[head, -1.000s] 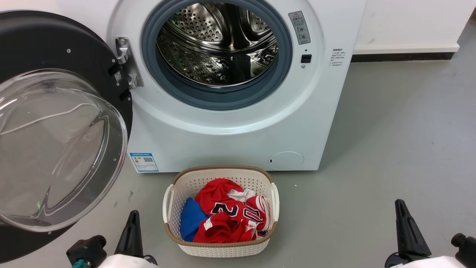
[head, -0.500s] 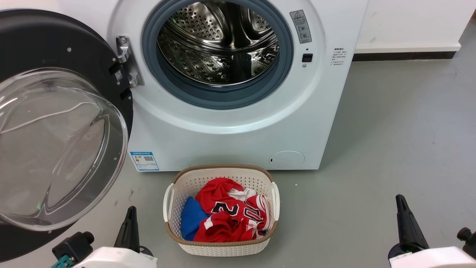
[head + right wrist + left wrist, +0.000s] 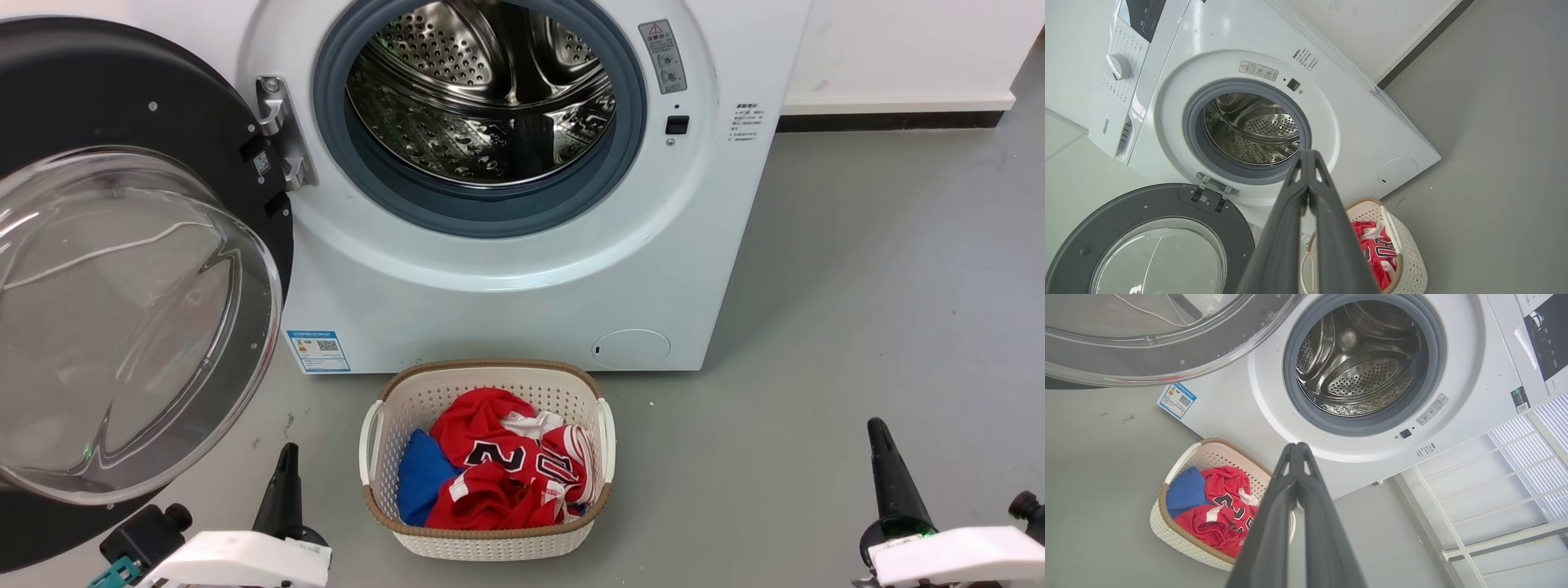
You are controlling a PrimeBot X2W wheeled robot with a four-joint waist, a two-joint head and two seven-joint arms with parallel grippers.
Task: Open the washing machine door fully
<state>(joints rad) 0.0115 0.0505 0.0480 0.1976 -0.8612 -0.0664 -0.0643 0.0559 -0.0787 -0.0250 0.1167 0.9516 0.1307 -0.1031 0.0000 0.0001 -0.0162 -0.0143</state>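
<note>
The door (image 3: 122, 310) hangs open at the left of the machine (image 3: 522, 310), with the hinge on its right edge. It lies up and left from your left gripper (image 3: 286, 469), the nearer one. This and your right gripper (image 3: 878, 437) are both closed on nothing. The door's left rim is cut off.

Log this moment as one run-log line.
round black-rimmed glass washing machine door: wide open | left jaws: shut, empty | right jaws: shut, empty

The left forearm (image 3: 245, 559) and right forearm (image 3: 951, 554) sit low at the near edge, well apart; each arm's jaws are pressed together, tips pointing far.
</note>
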